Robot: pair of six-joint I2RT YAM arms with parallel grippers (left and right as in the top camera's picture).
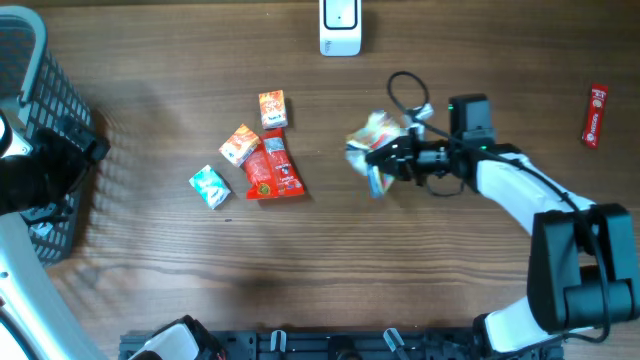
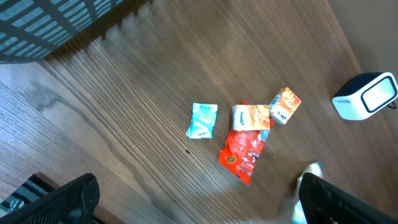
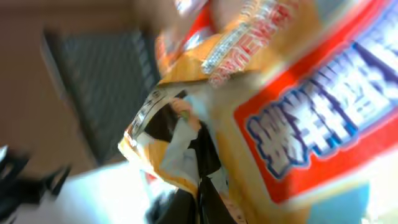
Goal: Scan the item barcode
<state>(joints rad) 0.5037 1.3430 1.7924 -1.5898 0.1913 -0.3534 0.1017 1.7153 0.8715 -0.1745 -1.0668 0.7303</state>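
The brown wood-grain table (image 1: 150,290) carries everything, and its layout looks sorted by purpose; the dark mesh basket (image 1: 40,110) stands at the far left edge, probably as a bin for finished goods, though its contents cannot be made out.

The right gripper (image 1: 385,160) reaches in from the right with its jaws clamped tight on the crinkled yellow-and-orange foil snack packet (image 1: 375,140); it carries this item just below and to the right of the white box-shaped scanner (image 1: 340,25) at the back edge, near it but not touching. I judge the packet is raised this way so one printed face can be turned toward the scanner window; in the right wrist view the packet (image 3: 261,93) fills the frame, too blurred to say where the barcode lies.

The left gripper (image 2: 198,186) hangs over the left part of the table with its fingers spread as wide as they go and nothing between them, seemingly parked out of the way.

The waiting goods lie together left of centre: a flat red plastic pouch (image 1: 272,170), one small orange carton (image 1: 272,108) just above it, a second small orange carton (image 1: 239,144) touching its left side, and a small teal sachet (image 1: 210,186) a little apart; a slim red wrapped bar (image 1: 595,115) lies alone at the far right, well apart.
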